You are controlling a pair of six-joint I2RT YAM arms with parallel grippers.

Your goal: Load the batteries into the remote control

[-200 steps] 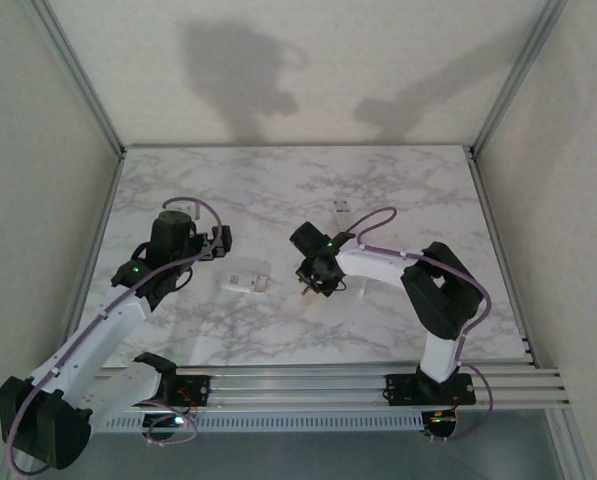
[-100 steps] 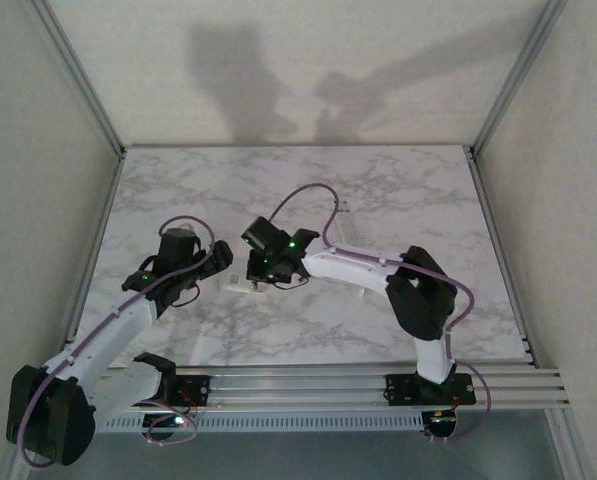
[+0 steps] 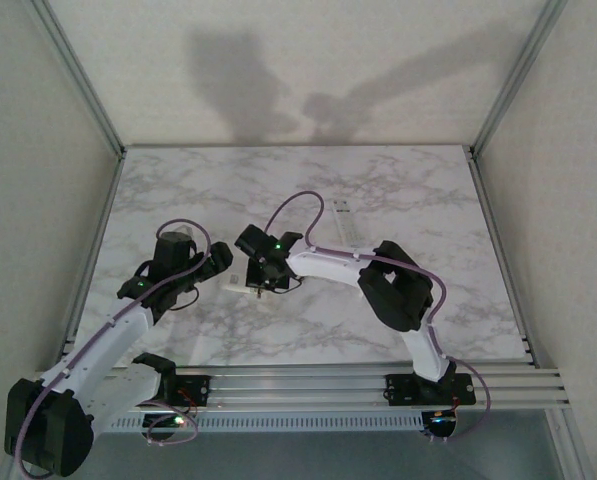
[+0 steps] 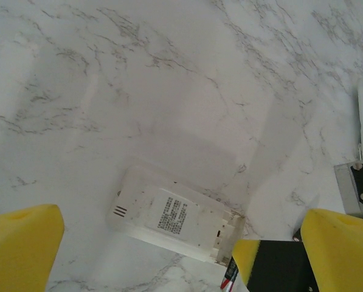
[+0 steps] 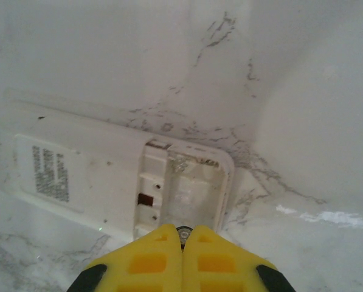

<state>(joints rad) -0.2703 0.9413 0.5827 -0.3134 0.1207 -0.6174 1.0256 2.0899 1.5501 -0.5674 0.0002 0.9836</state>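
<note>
Marble table [image 3: 428, 200]: right gripper [image 5: 182, 229] pinches a battery [image 5: 182, 232] over remote [image 5: 78, 176]; left gripper [image 4: 181, 216] spread wide

Overhead fixed, wrists close — sharing remote [image 4: 175, 219]

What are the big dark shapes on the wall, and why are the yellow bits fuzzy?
Top external view: the dark shapes are the arms' soft shadows. Left wrist view: the left gripper's yellow fingers sit close to the lens, so blurry; the remote control is sharper. Right wrist view: the right gripper's fingers blur likewise.
</note>
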